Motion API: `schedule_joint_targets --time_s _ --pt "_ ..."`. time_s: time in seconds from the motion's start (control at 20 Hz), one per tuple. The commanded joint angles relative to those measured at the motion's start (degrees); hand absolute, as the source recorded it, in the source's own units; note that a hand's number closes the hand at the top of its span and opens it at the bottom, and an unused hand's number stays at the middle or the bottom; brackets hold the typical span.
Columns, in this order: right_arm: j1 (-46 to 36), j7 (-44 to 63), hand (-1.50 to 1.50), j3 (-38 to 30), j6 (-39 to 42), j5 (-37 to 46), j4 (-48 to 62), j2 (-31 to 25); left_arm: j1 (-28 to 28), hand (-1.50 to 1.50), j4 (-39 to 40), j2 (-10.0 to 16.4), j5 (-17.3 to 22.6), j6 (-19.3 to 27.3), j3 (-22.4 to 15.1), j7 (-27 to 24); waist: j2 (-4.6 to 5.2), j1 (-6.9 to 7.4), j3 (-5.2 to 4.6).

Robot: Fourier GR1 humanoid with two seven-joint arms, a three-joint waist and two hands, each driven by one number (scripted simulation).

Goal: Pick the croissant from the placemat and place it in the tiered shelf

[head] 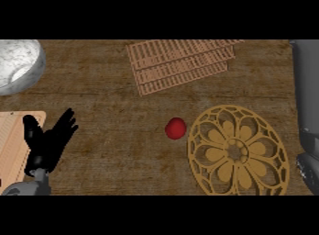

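Brown wood-grain surface [108, 96] seen steeply from above. A round golden placemat [237, 151], cut through in a flower-and-arch pattern, lies on it toward the lower right.

Just left of the placemat, close by its rim, a small red oval object [176, 128] rests on the bare surface. Its shape shows that it is not the croissant.

Above the placemat and a little to its left sits the tiered shelf [181, 64], made of pale reddish slats, its levels overlapping like steps.

Far to the upper left of the placemat stands a white marbled bowl [12, 66], partly cut by the edge.

Well to the left of the placemat, the black left hand [46, 143] stands upright with its fingers straight and spread, holding nothing, beside a light wooden cutting board [3, 147].

Right of the placemat, a grey right forearm [314, 87] runs along the edge. The right hand is out of view, so its fingers cannot be told.
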Motion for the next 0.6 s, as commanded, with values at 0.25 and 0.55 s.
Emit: schedule_joint_targets --time_s 0.25,0.55 --pt "-4.9 -14.4 1.50 1.8 -4.4 3.9 19.2 -1.8 0.5 0.00 -0.4 -2.3 -2.1 1.8 -1.3 -0.6 0.20 0.39 -0.04" --pt "-5.6 -21.4 1.50 0.8 -8.6 5.7 28.6 -3.3 1.7 0.00 0.9 -2.3 -1.3 -0.6 -0.9 -2.5 0.21 0.42 -0.04"
